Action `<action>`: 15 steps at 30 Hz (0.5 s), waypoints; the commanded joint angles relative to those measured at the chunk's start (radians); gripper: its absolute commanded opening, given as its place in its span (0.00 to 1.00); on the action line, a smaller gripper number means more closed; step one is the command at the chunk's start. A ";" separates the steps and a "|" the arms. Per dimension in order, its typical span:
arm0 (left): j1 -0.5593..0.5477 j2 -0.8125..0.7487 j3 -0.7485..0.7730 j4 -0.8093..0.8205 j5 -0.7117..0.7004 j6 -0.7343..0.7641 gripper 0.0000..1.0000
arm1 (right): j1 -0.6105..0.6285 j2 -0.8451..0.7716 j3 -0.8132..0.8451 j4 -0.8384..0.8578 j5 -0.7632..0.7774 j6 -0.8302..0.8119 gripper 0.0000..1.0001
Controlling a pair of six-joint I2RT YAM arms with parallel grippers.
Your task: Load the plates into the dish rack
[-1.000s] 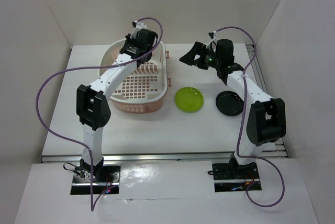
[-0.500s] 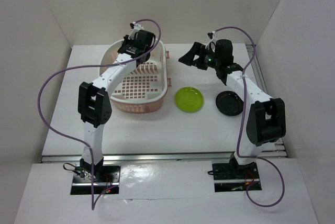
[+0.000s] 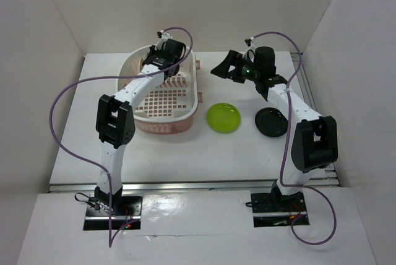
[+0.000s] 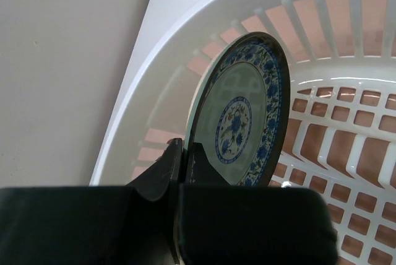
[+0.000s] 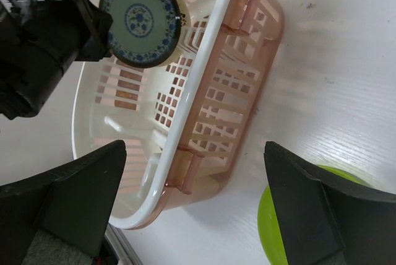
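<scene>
The pale pink dish rack (image 3: pixel 196 95) stands at the back left of the table. My left gripper (image 3: pixel 162 62) is inside its far end, shut on the rim of the blue-patterned plate (image 4: pixel 242 116), which stands on edge near the rack's curved end wall (image 4: pixel 185 42). The plate also shows in the right wrist view (image 5: pixel 141 19). My right gripper (image 3: pixel 224 70) is open and empty, hovering above the table right of the rack. The lime green plate (image 3: pixel 224 117) and the glossy black plate (image 3: pixel 272 122) lie flat on the table. The cream plate shows partly behind the patterned plate.
White walls close in the table on the left, back and right. The rack's side handle (image 5: pixel 189 166) faces the green plate (image 5: pixel 272 228). Purple cables loop from both arms.
My left arm has shifted slightly down, still holding the patterned plate. The right arm has hardly moved.
</scene>
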 commanded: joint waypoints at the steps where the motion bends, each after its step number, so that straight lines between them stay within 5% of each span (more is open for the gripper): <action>1: -0.002 0.019 0.014 0.035 -0.015 -0.005 0.00 | 0.009 0.000 0.041 -0.012 -0.013 -0.005 1.00; 15: -0.002 0.038 0.032 0.004 0.028 -0.034 0.00 | 0.009 -0.009 0.023 -0.002 -0.022 -0.005 1.00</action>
